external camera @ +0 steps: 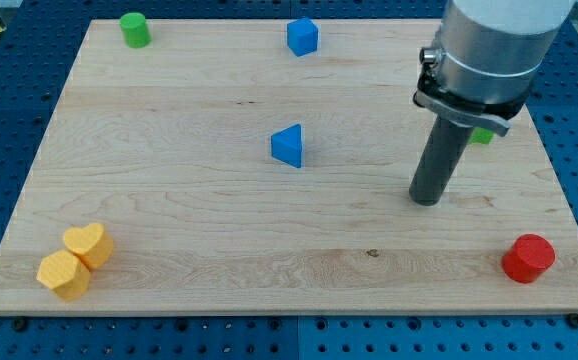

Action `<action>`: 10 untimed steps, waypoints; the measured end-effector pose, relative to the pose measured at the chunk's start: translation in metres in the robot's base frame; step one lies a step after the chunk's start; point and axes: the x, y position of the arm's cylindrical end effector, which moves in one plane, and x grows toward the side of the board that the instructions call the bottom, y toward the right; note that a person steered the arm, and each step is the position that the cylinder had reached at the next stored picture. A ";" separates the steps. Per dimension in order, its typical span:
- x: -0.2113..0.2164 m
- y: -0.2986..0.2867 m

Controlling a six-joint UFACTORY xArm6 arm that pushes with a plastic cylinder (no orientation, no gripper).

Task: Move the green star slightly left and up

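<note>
While mostly hidden, green star (482,136) behind rod, my tip (426,200) below-left

A sliver of green star (483,136) peeks out at the view's right, mostly hidden.

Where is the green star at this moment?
The green star sits at the view's right, mostly hidden behind the arm; only a green sliver shows. My tip rests just below and left of it, above the red cylinder.

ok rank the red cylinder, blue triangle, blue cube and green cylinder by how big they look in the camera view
1. red cylinder, largest, though it sits nearest the view's bottom.
2. blue triangle.
3. blue cube and green cylinder look about alike; I won't rank them.
</note>
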 end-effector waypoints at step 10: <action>-0.101 0.019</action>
